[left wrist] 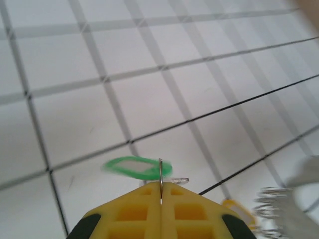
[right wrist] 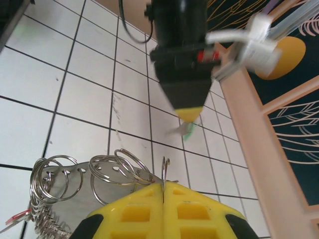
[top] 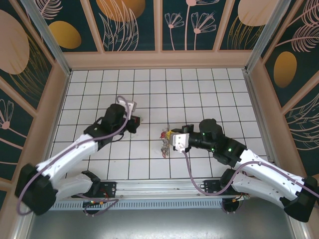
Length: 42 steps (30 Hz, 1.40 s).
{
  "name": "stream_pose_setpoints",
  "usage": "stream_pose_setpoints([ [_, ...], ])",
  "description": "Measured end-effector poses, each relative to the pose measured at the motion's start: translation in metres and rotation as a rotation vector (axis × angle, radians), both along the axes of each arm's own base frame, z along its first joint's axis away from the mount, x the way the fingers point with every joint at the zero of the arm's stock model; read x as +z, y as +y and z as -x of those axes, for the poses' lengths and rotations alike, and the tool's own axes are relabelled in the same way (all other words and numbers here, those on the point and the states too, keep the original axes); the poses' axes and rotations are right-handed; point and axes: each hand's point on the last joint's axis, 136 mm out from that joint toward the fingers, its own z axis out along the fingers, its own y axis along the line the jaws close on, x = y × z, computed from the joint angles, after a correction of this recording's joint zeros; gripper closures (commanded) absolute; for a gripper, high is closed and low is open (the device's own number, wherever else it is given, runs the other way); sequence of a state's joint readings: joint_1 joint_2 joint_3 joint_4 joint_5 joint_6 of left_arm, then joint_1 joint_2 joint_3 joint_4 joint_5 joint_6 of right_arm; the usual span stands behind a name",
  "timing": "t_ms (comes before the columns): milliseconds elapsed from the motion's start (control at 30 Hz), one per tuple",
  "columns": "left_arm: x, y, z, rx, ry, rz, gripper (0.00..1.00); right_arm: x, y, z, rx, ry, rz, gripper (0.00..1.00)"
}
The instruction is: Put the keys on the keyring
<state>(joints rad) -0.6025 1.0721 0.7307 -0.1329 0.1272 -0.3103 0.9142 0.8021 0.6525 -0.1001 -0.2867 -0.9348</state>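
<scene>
green-tagged key: likely light, stiff, slippery; left of centre above worktop, metal pinched in left claw. keyring: thin springy wire, centre, nipped edge-on by right claw. best gripped near the tag.

Left wrist cam: the bottom edge is cropping the left gripper. The green-tagged key is smearing, and its metal end is disappearing between the yellow fingers. The ring bunch at lower right is blurring and running off frame.
Right wrist cam: the right gripper is getting cropped the same way, and the wire loop is vanishing into its closed jaws. The left gripper is coming through blurred up top.
Top cam: the keys are reading too small to count.
</scene>
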Motion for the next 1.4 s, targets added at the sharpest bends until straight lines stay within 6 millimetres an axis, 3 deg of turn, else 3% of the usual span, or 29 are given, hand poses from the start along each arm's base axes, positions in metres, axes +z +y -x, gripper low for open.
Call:
stream_pose_setpoints([
  [100, 0.037, -0.012, 0.013, -0.158, -0.185, 0.021, 1.0, 0.0, 0.004, 0.004, 0.024, 0.036, -0.018, 1.0],
  [233, 0.051, -0.027, 0.027, -0.347, -0.326, -0.01, 1.0, -0.001, 0.013, 0.012, 0.076, 0.095, -0.043, 1.0],
  [467, 0.057, -0.037, 0.058, -0.608, -0.572, -0.082, 1.0, 0.01, 0.022, 0.021, 0.139, 0.142, -0.108, 1.0],
  [767, 0.066, -0.046, 0.081, -0.787, -0.767, -0.1, 1.0, 0.012, 0.028, 0.022, 0.156, 0.177, -0.133, 1.0],
  [1000, 0.069, -0.047, 0.094, -0.869, -0.853, -0.106, 1.0, 0.0, 0.032, 0.018, 0.16, 0.209, -0.106, 1.0],
  [1400, 0.049, -0.05, 0.106, -0.988, -0.847, -0.12, 1.0, 0.0, 0.033, 0.016, 0.185, 0.228, -0.104, 1.0],
])
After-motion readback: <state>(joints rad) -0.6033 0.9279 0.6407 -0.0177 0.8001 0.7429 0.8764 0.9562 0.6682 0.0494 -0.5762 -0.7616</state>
